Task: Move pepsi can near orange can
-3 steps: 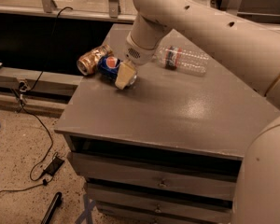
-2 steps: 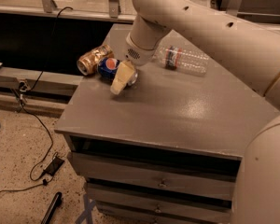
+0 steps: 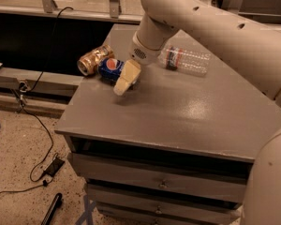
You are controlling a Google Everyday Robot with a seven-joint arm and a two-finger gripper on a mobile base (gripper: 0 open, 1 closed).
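Cream-coloured gripper (image 3: 123, 83) at the end of a thick white arm (image 3: 201, 18), reaching down from the upper right to the back-left part of a grey cabinet top (image 3: 178, 111). Tip angled down and to the left, just in front of the pepsi can (image 3: 110, 68) and covering that can's right end. Open – how far, impossible to tell from this angle – and not gripping the can.

Pepsi can lying on its side near the left rear edge of the top, round red-white-blue logo turned up toward the camera. Long axis apparently running left to right, right end a little nearer the camera, though half hidden by the gripper.

Orange can (image 3: 94, 59) also on its side, just beside the pepsi can on its far left, silver end facing front-left, body pointing back and right.

Clear plastic bottle (image 3: 187, 60) flat on its side further right, behind the arm's wrist, well apart from both cans.

Below the top, a stack of grey drawers (image 3: 159, 182). On the speckled floor at left, a loose black cable (image 3: 37, 125).
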